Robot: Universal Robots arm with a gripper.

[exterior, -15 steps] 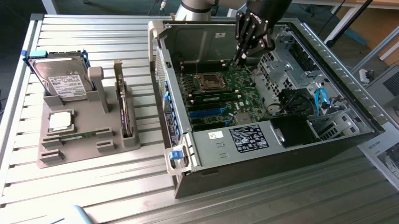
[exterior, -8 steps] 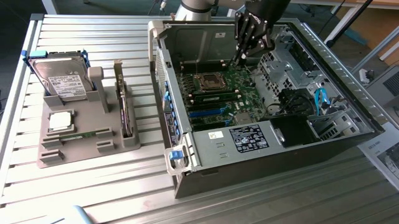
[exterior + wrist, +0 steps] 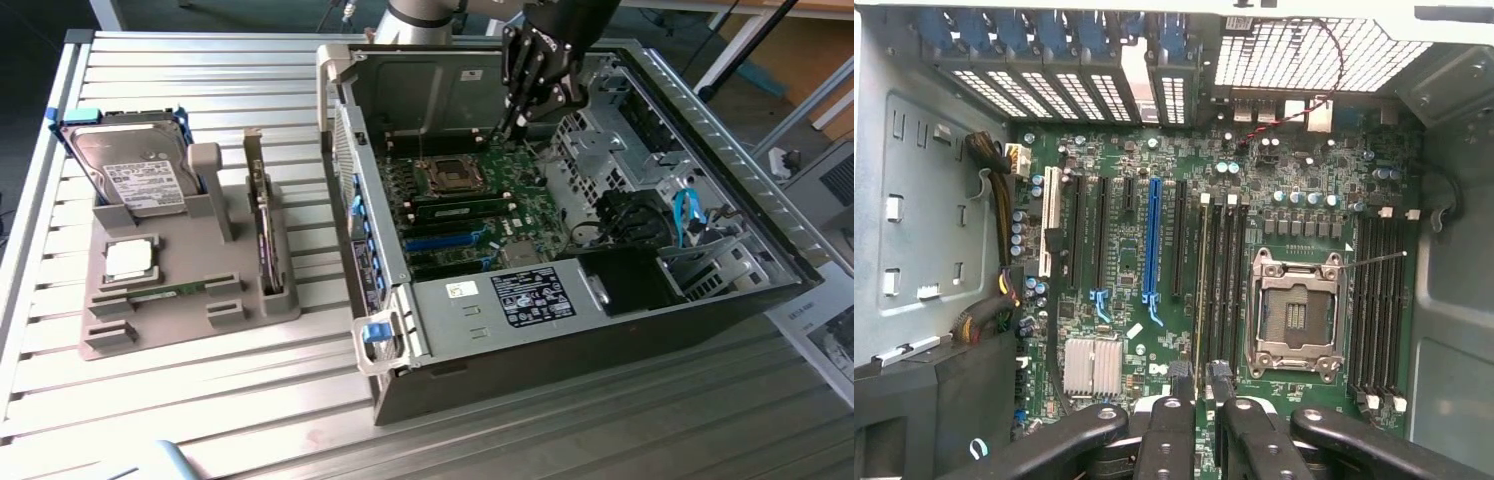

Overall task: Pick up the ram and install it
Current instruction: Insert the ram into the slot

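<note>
Green motherboard (image 3: 1254,190) with one blue slot (image 3: 1151,240); black end effector (image 3: 1198,373); grey ribbed table (image 3: 200,400); grey holder (image 3: 160,325)

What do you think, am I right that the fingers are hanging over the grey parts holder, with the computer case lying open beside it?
Not quite. The exterior view shows the fingers hanging inside the open computer case, over the motherboard, not over the grey parts holder. The case does lie open beside that holder.

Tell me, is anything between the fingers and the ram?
Yes. The case's metal wall and an upright card stand between the fingers, inside the computer, and the ram in its holder.
</note>
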